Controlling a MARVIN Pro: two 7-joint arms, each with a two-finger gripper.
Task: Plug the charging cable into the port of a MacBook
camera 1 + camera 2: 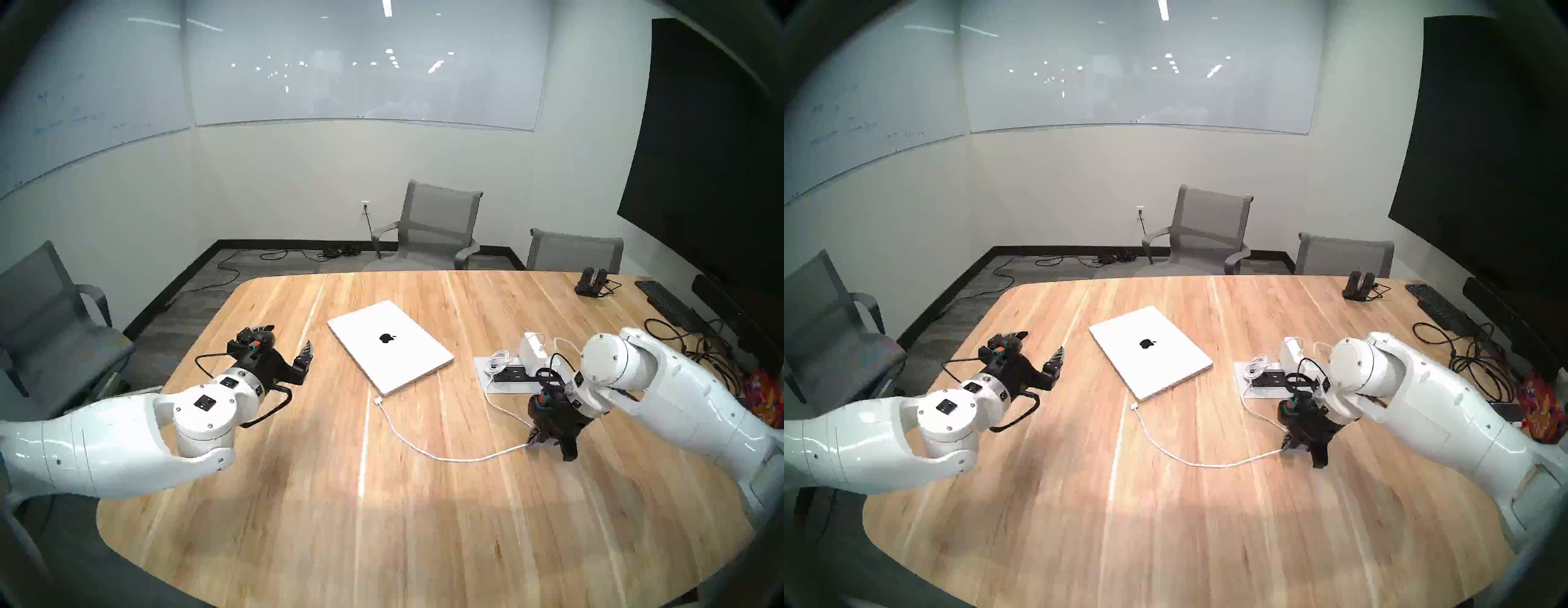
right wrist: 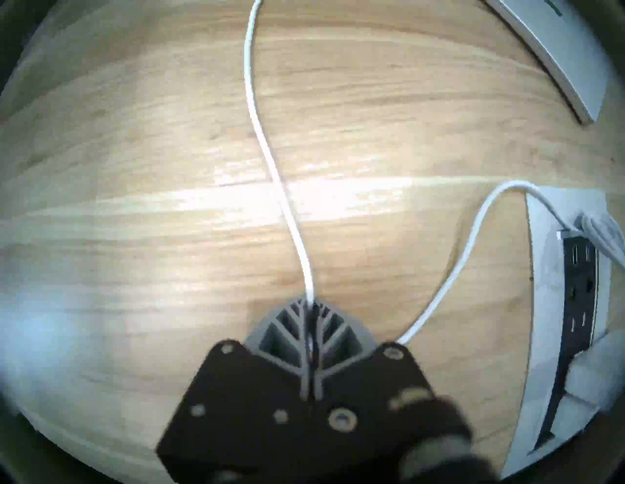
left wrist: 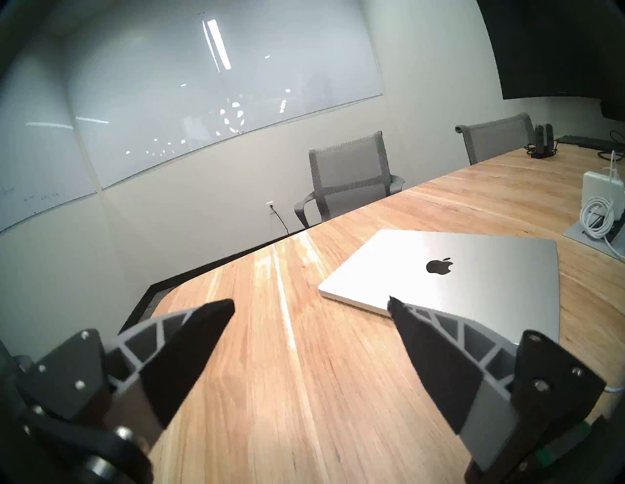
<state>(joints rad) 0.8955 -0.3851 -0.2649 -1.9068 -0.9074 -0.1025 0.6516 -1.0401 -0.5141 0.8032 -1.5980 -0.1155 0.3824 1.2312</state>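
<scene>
We reached our right arm in from the desk's (image 1: 297, 488) right side with its tool (image 1: 541, 441) pointing steeply down, clenched on the charging cable (image 1: 445, 457) partway along the white cord, whose flat connector (image 1: 378, 399) lay on the wood just beside the near corner of the closed MacBook (image 1: 388, 346). We held our left arm bent over the desk's left part, its tool (image 1: 288, 335) nearly level, aimed toward the MacBook, released with fingers spread and holding nothing.
</scene>
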